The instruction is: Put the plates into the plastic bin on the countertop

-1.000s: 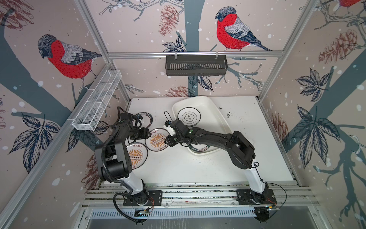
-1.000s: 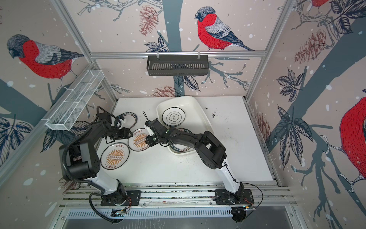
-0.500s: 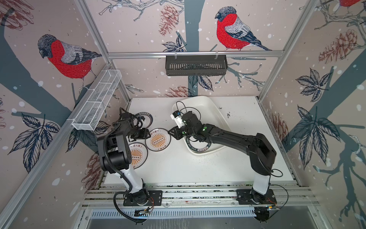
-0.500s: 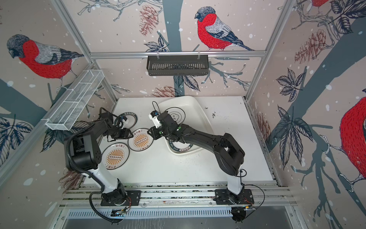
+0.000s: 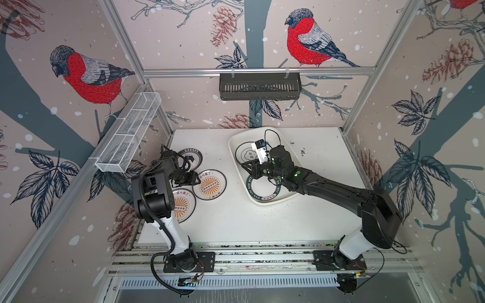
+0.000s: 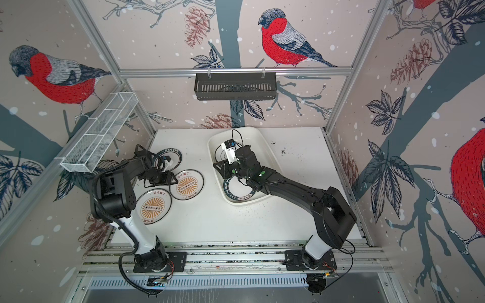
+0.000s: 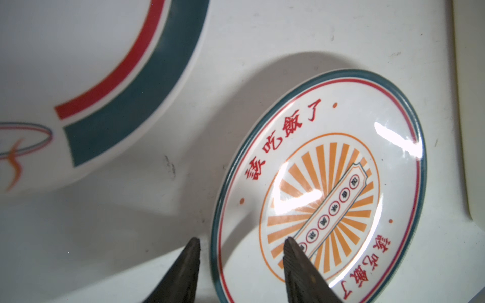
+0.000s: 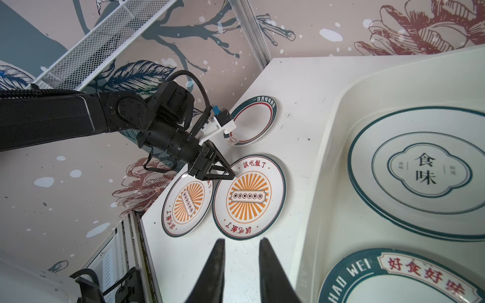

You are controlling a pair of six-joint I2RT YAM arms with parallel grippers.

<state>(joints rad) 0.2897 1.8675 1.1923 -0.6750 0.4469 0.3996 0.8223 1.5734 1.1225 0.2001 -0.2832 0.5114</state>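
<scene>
Right end effector (image 8: 241,242) near "HAO WEI" plate (image 8: 401,282).

Bright, even, diffuse light throughout.
Glare streaks the sunburst plate (image 7: 322,189) in the left wrist view; the near banded plate (image 7: 91,65) blurs; shadows soft.

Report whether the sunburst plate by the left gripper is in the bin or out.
Out. The plate lies on the countertop beside the bin, left gripper open astride its rim.
</scene>
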